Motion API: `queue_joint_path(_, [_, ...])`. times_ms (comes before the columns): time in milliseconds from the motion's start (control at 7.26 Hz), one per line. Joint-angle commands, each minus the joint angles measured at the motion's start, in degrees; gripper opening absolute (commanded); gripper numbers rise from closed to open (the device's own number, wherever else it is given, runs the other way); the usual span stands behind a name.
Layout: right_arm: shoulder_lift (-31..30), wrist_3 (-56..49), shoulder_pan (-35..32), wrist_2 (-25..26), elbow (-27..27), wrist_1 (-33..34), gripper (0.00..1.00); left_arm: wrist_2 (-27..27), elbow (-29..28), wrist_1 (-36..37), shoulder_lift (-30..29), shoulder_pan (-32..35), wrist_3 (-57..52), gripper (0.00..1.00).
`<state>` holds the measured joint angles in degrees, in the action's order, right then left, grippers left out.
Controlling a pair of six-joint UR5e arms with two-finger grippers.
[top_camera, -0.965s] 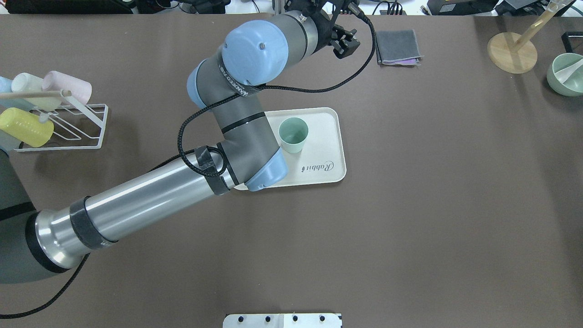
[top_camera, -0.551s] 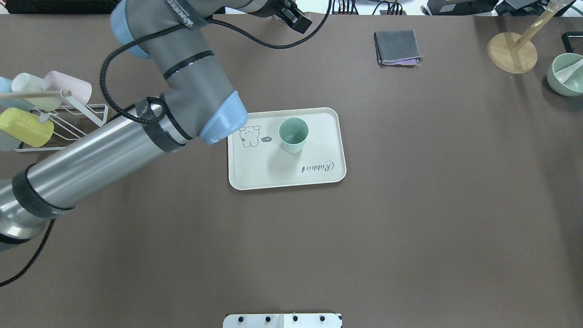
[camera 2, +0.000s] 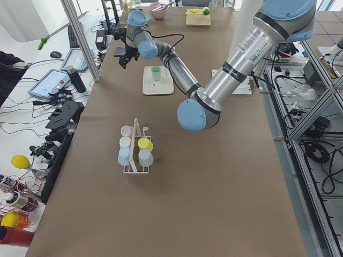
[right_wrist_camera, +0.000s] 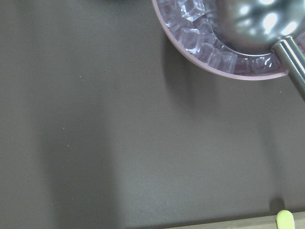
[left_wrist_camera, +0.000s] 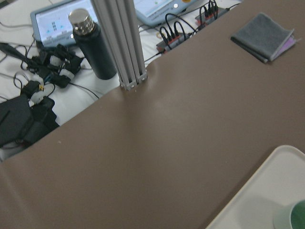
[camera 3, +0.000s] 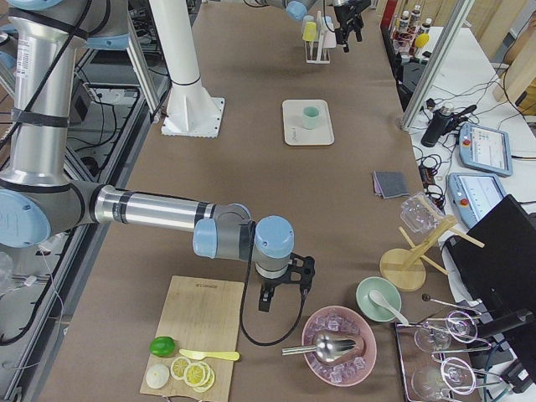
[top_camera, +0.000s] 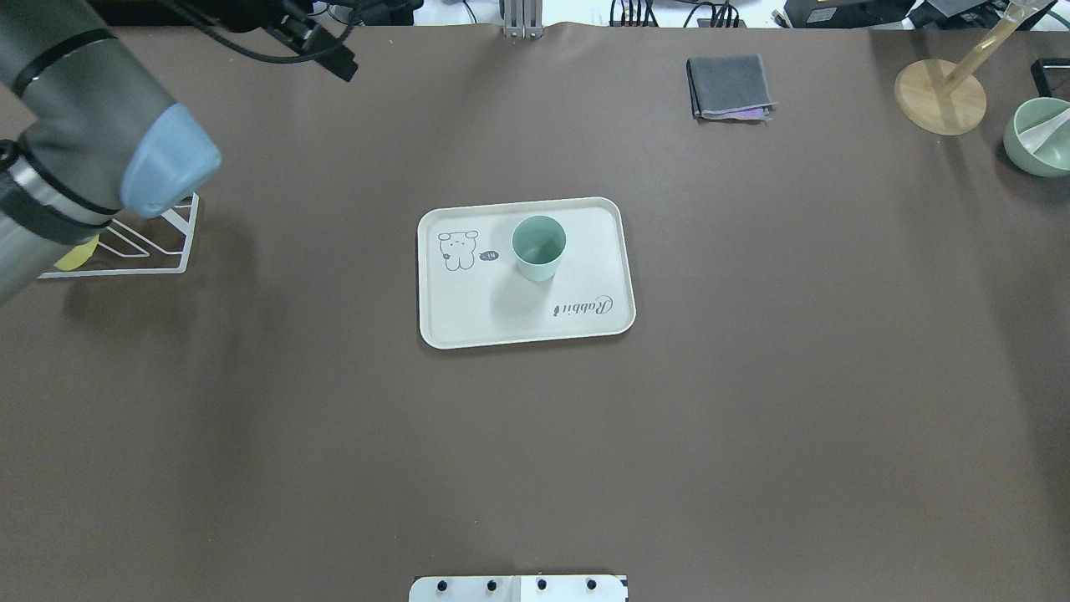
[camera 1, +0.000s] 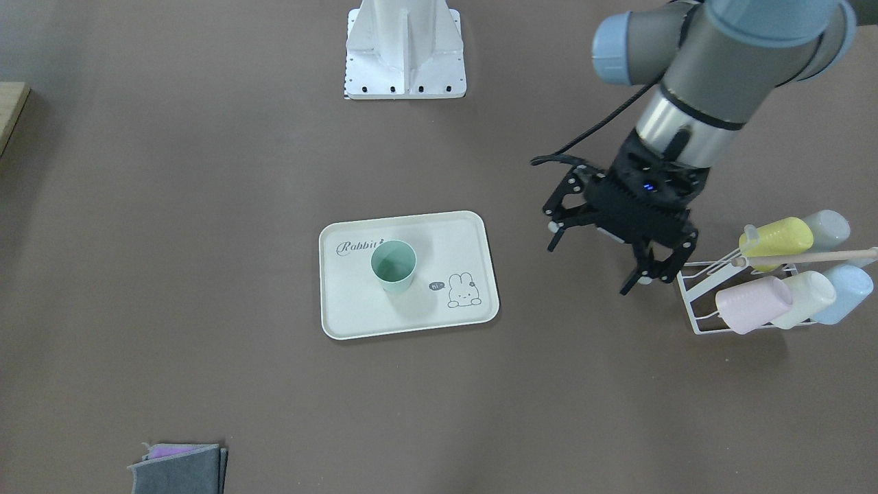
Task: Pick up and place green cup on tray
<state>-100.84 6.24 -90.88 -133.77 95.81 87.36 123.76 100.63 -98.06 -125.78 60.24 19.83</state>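
The green cup (camera 1: 394,265) stands upright on the cream tray (camera 1: 357,312), near the "Rabbit" script; nothing holds it. Cup (top_camera: 538,247) and tray (top_camera: 468,322) also show in the overhead view. My left gripper (camera 1: 595,264) is open and empty. It hangs above the table between the tray and the cup rack, well clear of the cup. My right gripper (camera 3: 268,297) shows only in the exterior right view, far from the tray beside the ice bowl. It is open.
A white wire rack (camera 1: 706,302) holds several pastel cups at the table's left end. A folded grey cloth (top_camera: 729,85), a wooden stand (top_camera: 940,96) and a green bowl (top_camera: 1036,138) sit at the far right. A pink ice bowl (right_wrist_camera: 214,38) is by my right wrist.
My left arm has swung left, away from above the tray and toward the rack end of the table. The green cup has stayed in place on the tray.
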Motion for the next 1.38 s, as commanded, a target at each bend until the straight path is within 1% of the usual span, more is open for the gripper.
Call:
queue_joint_path(0, [-0.05,0.0,0.0,0.0,-0.01,0.0,1.0,11.16,4.4,3.9,8.69,8.19,-0.14,0.99])
queue_joint_path(138, [0.03,0.0,0.0,0.0,-0.01,0.0,1.0,11.94,4.05,5.41,11.58,11.28,-0.23,0.99])
queue_joint_path(276, [-0.05,0.0,0.0,0.0,-0.01,0.0,1.0,12.03,2.39,7.86,14.74,15.22,-0.23,0.99])
queue_joint_path(551, [-0.06,0.0,0.0,0.0,-0.01,0.0,1.0,12.38,1.32,13.66,20.98,20.94,-0.32,0.99])
queue_joint_path(689, [-0.06,0.0,0.0,0.0,-0.01,0.0,1.0,12.64,0.88,13.77,25.28,23.41,-0.32,0.99])
queue_joint_path(827, [-0.06,0.0,0.0,0.0,-0.01,0.0,1.0,12.65,0.53,13.6,30.37,25.87,-4.06,0.99])
queue_joint_path(965, [-0.06,0.0,0.0,0.0,-0.01,0.0,1.0,12.56,-3.3,13.86,30.76,27.81,-16.54,0.99])
queue_joint_path(1102, [-0.06,0.0,0.0,0.0,-0.01,0.0,1.0,12.56,-9.43,13.43,30.68,29.83,-26.32,0.99])
queue_joint_path(1240, [-0.06,0.09,0.0,0.0,-0.01,0.0,1.0,12.39,-12.45,12.64,30.77,30.2,-31.9,0.99])
